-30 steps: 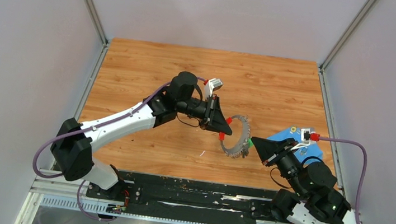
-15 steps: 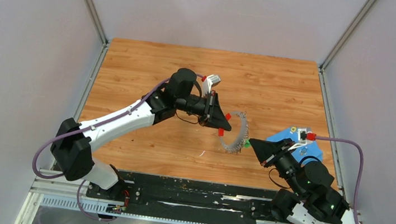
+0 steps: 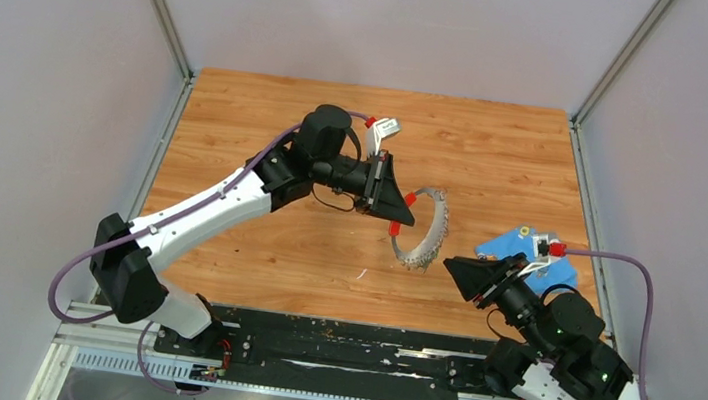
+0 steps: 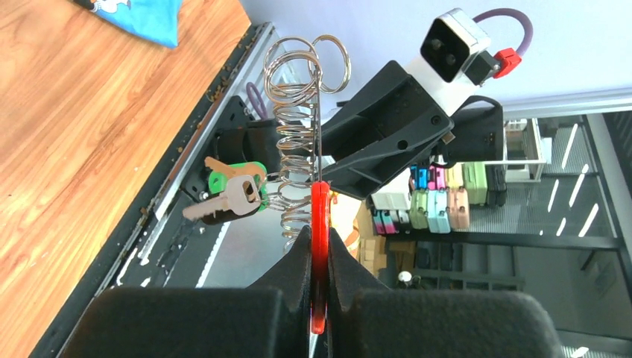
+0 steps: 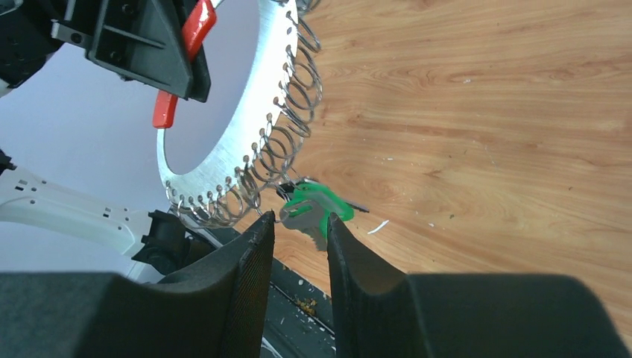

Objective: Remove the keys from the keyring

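The keyring (image 3: 441, 228) is a flat silver ring with small wire loops along its rim and a red sleeve (image 4: 320, 216). It hangs above the table with my left gripper (image 4: 320, 250) shut on the red sleeve. The keys (image 5: 313, 205), some with green heads and one plain metal, dangle from a loop at the ring's low end. My right gripper (image 5: 300, 220) is open just under them, and the metal key's blade hangs just beyond its fingertips. In the top view the right gripper (image 3: 450, 263) sits just below and right of the ring, and the left gripper (image 3: 405, 214) sits on the ring's left side.
A blue cloth (image 3: 515, 249) lies on the wooden table (image 3: 287, 132) at the right, beside my right arm. The black rail of the arm bases (image 3: 334, 344) runs along the near edge. Grey walls close off both sides.
My right gripper has opened and let go of the keys, and it has drawn back a little towards the near edge. The left arm has carried the ring slightly up and away.
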`<state>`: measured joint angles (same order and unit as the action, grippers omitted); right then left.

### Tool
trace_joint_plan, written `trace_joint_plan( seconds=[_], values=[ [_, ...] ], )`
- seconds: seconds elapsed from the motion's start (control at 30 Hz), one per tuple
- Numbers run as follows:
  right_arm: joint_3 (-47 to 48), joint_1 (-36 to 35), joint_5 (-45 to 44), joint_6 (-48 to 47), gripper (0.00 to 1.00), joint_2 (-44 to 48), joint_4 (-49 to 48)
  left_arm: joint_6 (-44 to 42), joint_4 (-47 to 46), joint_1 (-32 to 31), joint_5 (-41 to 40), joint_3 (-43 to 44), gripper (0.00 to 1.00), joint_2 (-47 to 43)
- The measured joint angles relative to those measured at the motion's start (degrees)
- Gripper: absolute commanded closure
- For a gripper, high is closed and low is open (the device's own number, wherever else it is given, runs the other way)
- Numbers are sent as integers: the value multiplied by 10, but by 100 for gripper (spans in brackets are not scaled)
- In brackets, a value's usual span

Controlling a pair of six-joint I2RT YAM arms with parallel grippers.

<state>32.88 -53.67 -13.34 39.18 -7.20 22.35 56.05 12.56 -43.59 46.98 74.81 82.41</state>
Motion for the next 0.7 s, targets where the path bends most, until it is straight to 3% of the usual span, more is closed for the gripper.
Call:
trace_joint_plan(
  seconds=[0.4, 0.7],
  values=[
    [78, 0, 120, -90, 80, -77, 0, -31, 21, 0, 24, 17, 100, -5],
    [104, 0, 167, -109, 82, -91, 16, -51, 0, -1, 62, 25, 100, -21]
  ],
)
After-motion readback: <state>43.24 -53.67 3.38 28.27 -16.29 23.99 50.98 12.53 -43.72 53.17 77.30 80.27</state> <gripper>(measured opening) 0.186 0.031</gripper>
